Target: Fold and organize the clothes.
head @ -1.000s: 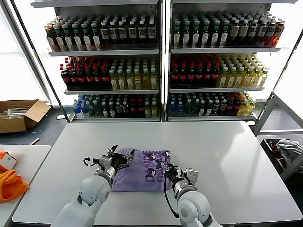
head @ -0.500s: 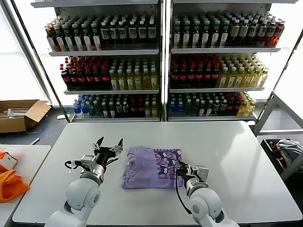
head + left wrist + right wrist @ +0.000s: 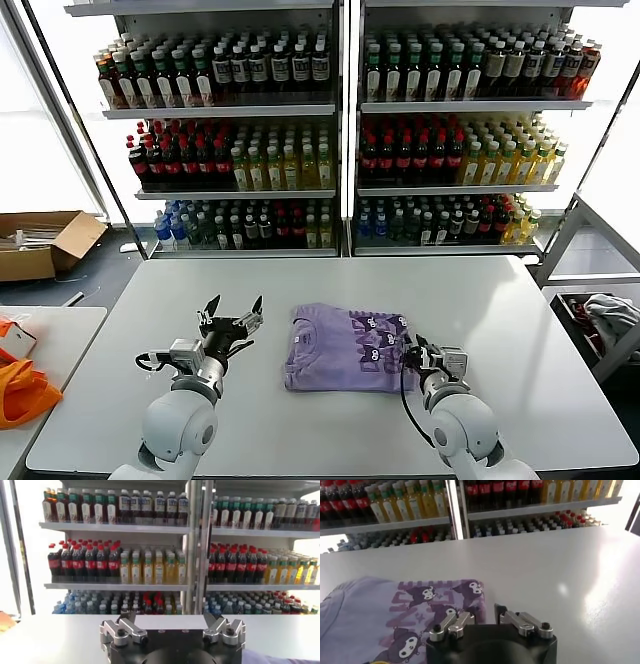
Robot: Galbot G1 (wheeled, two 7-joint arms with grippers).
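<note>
The lavender T-shirt (image 3: pixel 348 347) lies folded into a compact rectangle on the white table (image 3: pixel 500 300), near the robot and a little right of the table's middle, its dark purple cartoon print on the right half and the neck label towards the left.

The right gripper (image 3: pixel 427 358) sits low at the shirt's right edge. In the right wrist view its fingers (image 3: pixel 454 622) are parting at the printed hem, seemingly letting go of the fabric, though the actual contact is hidden under the fingertips.

The left gripper (image 3: pixel 231 318) hovers above bare table left of the shirt, apart from it, its 2 fingers spread wide and holding nothing.

The shirt looks folded, so positioning seems to be what remains.

Risks from here:
1. With the right edge being let go, any pull to the right may drag just the top layer, so the fold peels open or bunches.
2. If the right gripper lifts without letting go, soft knit would trail up and spoil the rectangle.
3. The left gripper, coming back in low, could shove the neck edge into wrinkles.
</note>
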